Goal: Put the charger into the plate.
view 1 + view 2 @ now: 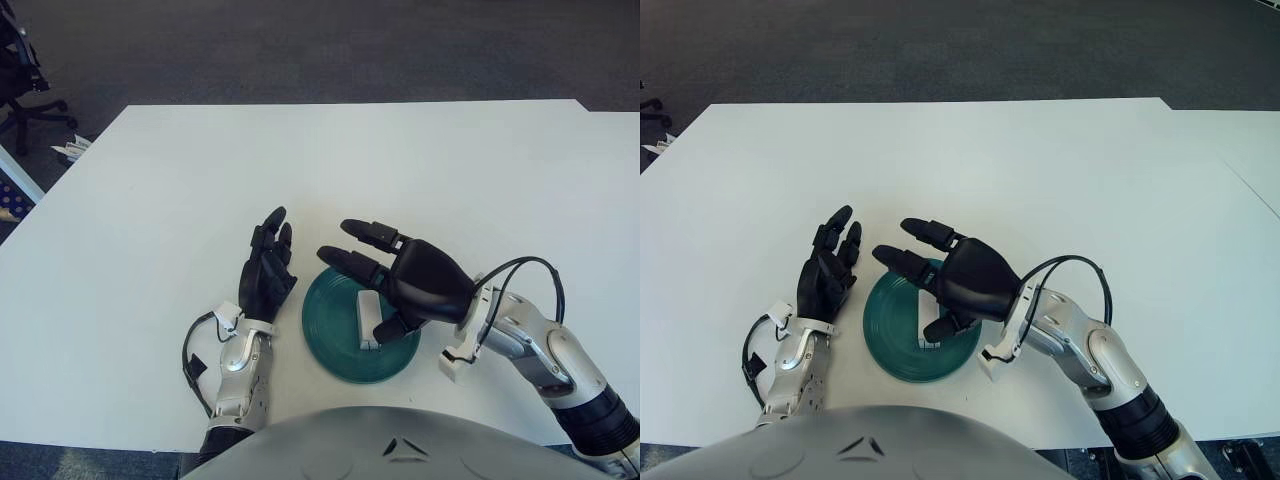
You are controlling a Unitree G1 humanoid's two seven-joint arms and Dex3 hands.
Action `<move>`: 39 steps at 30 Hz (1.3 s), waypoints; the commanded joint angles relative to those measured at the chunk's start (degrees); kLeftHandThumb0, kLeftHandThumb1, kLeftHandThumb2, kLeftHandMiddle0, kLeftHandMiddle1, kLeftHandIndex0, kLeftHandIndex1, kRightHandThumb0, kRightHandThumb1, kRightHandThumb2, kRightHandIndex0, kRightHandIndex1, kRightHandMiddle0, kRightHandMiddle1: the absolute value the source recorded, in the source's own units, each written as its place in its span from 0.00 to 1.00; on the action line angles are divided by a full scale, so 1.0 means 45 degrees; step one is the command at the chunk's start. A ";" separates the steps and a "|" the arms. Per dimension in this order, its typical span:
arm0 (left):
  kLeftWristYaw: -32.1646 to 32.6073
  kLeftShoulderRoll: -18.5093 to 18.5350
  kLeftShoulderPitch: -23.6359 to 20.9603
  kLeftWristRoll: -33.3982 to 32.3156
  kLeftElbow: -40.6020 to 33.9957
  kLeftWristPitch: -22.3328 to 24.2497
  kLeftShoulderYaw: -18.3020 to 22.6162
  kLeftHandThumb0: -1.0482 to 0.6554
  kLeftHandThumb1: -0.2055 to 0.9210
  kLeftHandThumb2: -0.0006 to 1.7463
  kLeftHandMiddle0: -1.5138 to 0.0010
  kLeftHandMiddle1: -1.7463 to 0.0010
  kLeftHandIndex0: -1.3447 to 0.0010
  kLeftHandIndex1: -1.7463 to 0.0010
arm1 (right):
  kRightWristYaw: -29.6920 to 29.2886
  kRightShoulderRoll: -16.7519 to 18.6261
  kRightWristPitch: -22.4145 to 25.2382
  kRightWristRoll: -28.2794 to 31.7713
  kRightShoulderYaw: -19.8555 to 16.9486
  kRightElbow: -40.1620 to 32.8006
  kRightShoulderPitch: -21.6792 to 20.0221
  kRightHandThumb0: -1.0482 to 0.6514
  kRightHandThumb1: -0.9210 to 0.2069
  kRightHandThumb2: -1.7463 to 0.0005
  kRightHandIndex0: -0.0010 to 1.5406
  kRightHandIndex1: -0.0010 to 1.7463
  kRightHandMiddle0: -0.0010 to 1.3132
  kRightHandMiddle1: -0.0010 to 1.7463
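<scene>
Your right hand (400, 275) is over the green plate (335, 335), which sits on the white table (400, 170) near the robot's body. The hand's fingers (350, 262) are spread apart and reach out to the left above the plate's far edge, and they hold nothing. The thumb points down toward the near right part of the plate. The white charger (369, 318) already lies inside the plate, right of its middle, just under your palm and beside the thumb; you cannot tell whether the thumb touches it. Your left hand (267, 270) shows just left of the plate, palm turned toward it, with its fingers straight, close together and pointing away toward the far side of the table; it holds nothing and is apart from the plate's rim. A black cable loops beside each wrist. Far off to the left, beyond the table's edge, you can see part of an office chair (22, 75) on the dark floor.
</scene>
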 commanded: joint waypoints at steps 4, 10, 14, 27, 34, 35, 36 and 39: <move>0.1479 -0.1066 0.0720 0.1083 -0.0444 0.0765 -0.0603 0.00 1.00 0.59 0.86 1.00 0.96 0.60 | -0.0017 0.1370 0.3210 0.2288 -0.1753 0.0554 0.0308 0.00 0.00 0.45 0.02 0.01 0.00 0.00; 0.2258 -0.0751 0.0609 0.1851 -0.0487 0.1261 -0.1073 0.00 1.00 0.60 0.85 1.00 0.91 0.56 | -0.1278 0.2695 0.4404 0.3835 -0.2987 0.0922 0.0532 0.00 0.00 0.49 0.03 0.01 0.02 0.01; 0.1947 -0.0346 0.0558 0.2028 -0.0288 0.0952 -0.1299 0.00 1.00 0.60 0.85 1.00 0.88 0.53 | -0.2599 0.3973 0.4444 0.5035 -0.3608 0.1063 0.1194 0.00 0.00 0.51 0.04 0.01 0.06 0.02; 0.1248 -0.0005 0.0589 0.1530 0.0231 0.0349 -0.0943 0.00 1.00 0.60 0.85 0.99 0.87 0.49 | -0.3125 0.5512 0.4244 1.0496 -0.6068 0.3194 0.2119 0.03 0.00 0.54 0.12 0.01 0.01 0.30; 0.0972 -0.0013 0.0813 0.0910 0.0098 0.0698 -0.0620 0.00 1.00 0.58 0.82 0.99 0.81 0.48 | -0.3104 0.5367 0.4524 1.1985 -0.6821 0.4171 0.1848 0.04 0.00 0.57 0.12 0.00 0.00 0.35; 0.1001 -0.0036 0.0922 0.0870 -0.0053 0.0805 -0.0626 0.00 1.00 0.58 0.82 0.98 0.81 0.48 | -0.3100 0.5354 0.4481 1.2058 -0.6826 0.4254 0.1859 0.04 0.00 0.57 0.12 0.00 0.00 0.36; 0.1017 -0.0042 0.1003 0.0836 -0.0173 0.0889 -0.0628 0.00 1.00 0.57 0.81 0.98 0.80 0.47 | -0.3110 0.5343 0.4448 1.2112 -0.6811 0.4295 0.1877 0.04 0.00 0.57 0.12 0.00 0.00 0.36; 0.1210 -0.0109 0.1237 0.0737 -0.0673 0.1342 -0.0633 0.00 1.00 0.57 0.80 0.98 0.78 0.47 | -0.3134 0.5333 0.4211 1.2133 -0.6713 0.4486 0.1956 0.03 0.00 0.58 0.12 0.00 0.00 0.37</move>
